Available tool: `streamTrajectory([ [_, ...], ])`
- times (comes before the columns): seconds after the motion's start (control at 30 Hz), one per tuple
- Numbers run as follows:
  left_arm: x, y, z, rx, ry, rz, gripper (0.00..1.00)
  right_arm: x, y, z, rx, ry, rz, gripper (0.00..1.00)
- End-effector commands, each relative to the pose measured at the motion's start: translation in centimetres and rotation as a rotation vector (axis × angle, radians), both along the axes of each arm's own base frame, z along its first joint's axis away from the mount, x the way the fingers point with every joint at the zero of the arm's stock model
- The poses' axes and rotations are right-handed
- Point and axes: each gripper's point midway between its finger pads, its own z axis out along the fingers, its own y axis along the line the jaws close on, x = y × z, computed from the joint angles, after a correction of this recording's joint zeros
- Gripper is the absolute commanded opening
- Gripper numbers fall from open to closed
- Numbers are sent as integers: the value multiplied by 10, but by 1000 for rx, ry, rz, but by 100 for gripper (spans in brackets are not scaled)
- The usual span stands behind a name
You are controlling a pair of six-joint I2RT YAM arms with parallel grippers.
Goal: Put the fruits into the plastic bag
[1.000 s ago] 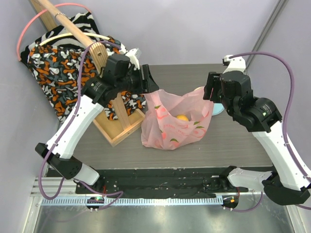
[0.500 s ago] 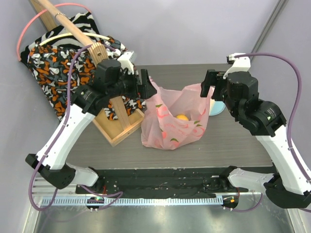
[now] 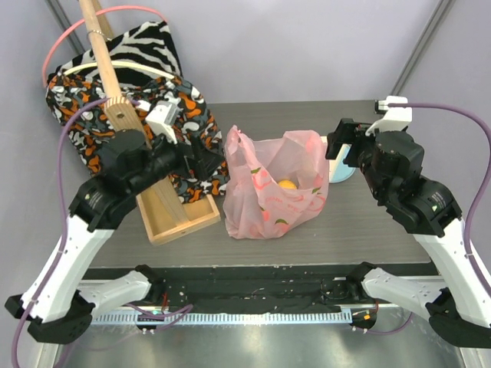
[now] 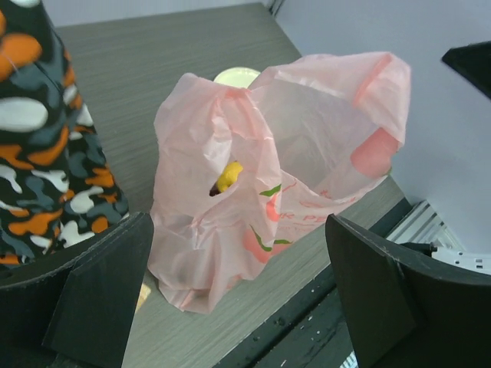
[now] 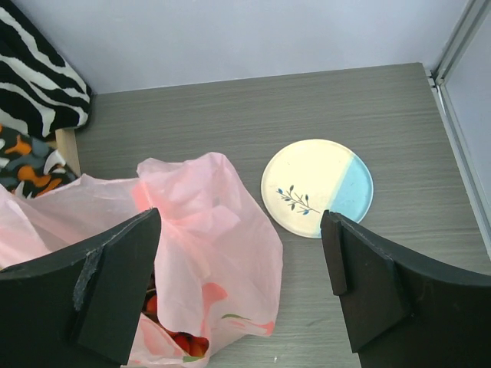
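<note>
Left wrist: plastic bag (image 4: 270, 165) beyond fingers (image 4: 92, 299), seemingly apart.

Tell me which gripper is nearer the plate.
Right. The right gripper hangs open close by the plate; the left gripper is on the far side of the bag from it.

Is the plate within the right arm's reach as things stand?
Likely yes: the right gripper is open and empty, and the plate lies uncovered just ahead of it beside the plastic bag, nothing between.
</note>
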Motion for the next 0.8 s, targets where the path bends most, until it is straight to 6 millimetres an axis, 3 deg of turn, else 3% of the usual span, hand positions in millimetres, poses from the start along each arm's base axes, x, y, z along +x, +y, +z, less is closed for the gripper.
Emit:
streamTrajectory([
  [0.0, -10, 7, 34, -68, -128, -4, 100, 3, -6, 11, 36, -66, -42, 94],
  [0.33, -9, -7, 30, -103, -59, -44, 100, 5, -4, 6, 44, -55, -46, 94],
  [0.57, -7, 0, 44, -135, -122, -5, 100, 1, -11, 7, 52, -65, -71, 94],
  [0.77, -4, -4, 42, -132, -113, -14, 100, -1, -15, 9, 54, -75, -80, 94],
])
